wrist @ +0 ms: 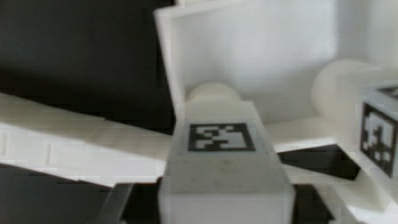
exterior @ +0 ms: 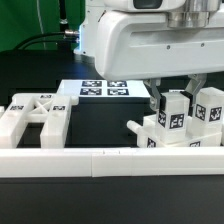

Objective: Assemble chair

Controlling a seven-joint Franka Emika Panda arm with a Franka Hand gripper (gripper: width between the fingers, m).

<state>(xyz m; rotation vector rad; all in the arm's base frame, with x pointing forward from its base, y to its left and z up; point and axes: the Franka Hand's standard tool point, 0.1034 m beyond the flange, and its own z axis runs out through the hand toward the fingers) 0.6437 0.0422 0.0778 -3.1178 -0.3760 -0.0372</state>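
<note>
The pincer (exterior: 173,95) is straddling an upright chair leg (exterior: 172,120), lower right of the exterior view; whether it is gripping cannot be told. The step is looking like screwing the leg in, calling for firm closure before turning.

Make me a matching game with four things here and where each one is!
Things:
1. marker board
2. rail
3. gripper
4. ladder-shaped part

Places:
A. at the exterior view's left
B. along the front
C. over the tagged parts at the exterior view's right
D. flat in the middle, further back

Pairs: 1-D, 2-B, 3-C, 4-A
</note>
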